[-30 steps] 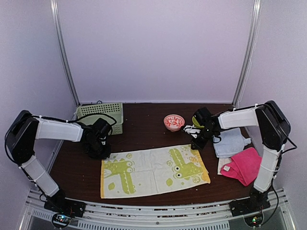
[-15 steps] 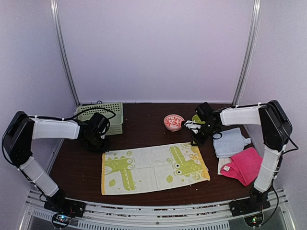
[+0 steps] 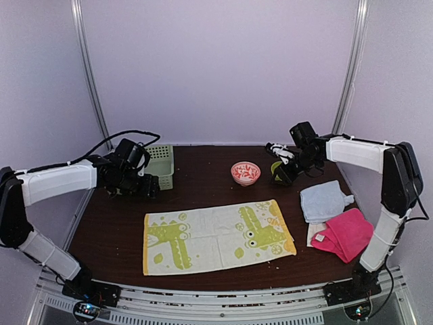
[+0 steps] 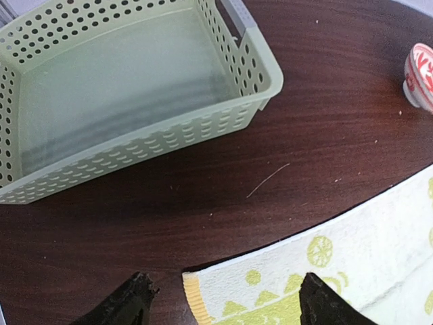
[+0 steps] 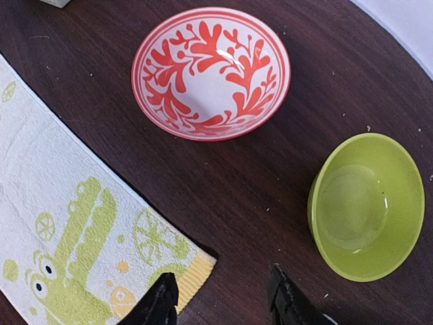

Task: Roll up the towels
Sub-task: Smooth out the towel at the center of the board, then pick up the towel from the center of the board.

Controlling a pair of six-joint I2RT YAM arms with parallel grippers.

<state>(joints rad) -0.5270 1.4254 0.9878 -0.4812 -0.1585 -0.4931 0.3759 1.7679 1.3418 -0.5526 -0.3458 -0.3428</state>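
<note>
The yellow towel [image 3: 218, 237] lies flat and unrolled at 6 o'clock on the surface [image 3: 203, 193], green crocodiles face up. Off at 3 o'clock sits the light blue towel [image 3: 323, 200], folded. Just nearer, at 4 o'clock, the pink towel [image 3: 344, 233] lies bunched over a cream towel [image 3: 315, 234] that peeks out on its 9 o'clock side.

The left claw [image 4: 226, 306] is out past the yellow towel's 10 o'clock corner, fingers [image 4: 132, 305] spread wide and holding nothing. Its wrist view shows the striped corner of the cloth in the gap between them. Beyond it at 10 o'clock stands the green basket [image 4: 169, 145].

The right claw [image 5: 223, 301] is up at 1 o'clock from the yellow towel, fingers apart with nothing pinched. The towel's far right corner shows beside its left finger. In that claw's wrist view the red-patterned bowl [image 5: 211, 73] is at 12 o'clock and the green bowl [image 5: 369, 206] at 2 o'clock, with bare wood between the two bowls.
</note>
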